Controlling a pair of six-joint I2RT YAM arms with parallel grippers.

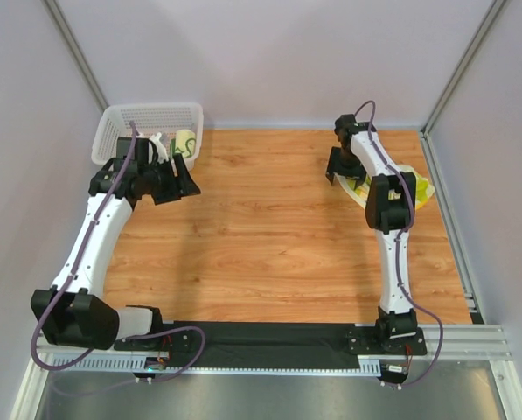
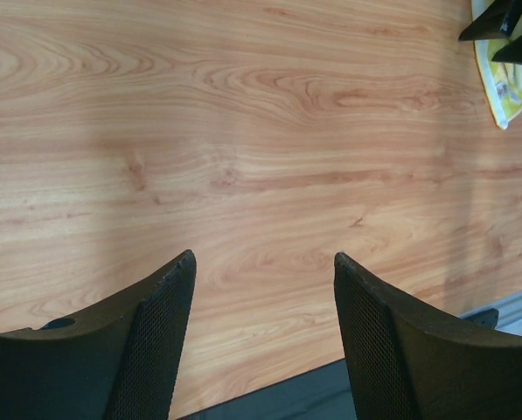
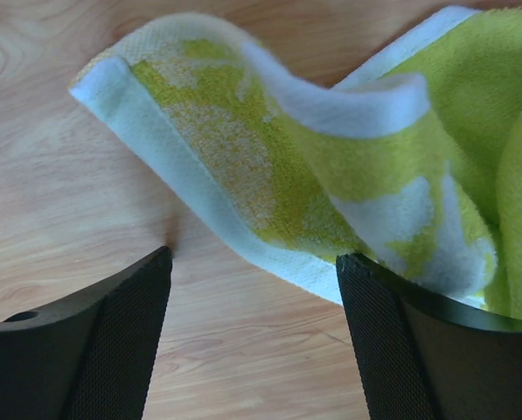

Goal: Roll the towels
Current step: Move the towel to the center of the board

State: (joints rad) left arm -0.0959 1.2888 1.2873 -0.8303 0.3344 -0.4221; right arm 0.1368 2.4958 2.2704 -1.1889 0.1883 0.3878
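Close up: right hand fingers apart, gripping nothing; crumpled towel on worktop just ahead, beside right finger; left hand also spread, well apart from it. Overhead view alone shows rolled towel in basket.

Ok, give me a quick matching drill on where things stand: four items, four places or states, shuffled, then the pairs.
1. white mesh basket
2. rolled towel
3. rumpled towel
4. left end effector

a. open, above bare table
b. far left corner
c. lying unrolled on the right
d. inside the basket

Pairs: 1-b, 2-d, 3-c, 4-a
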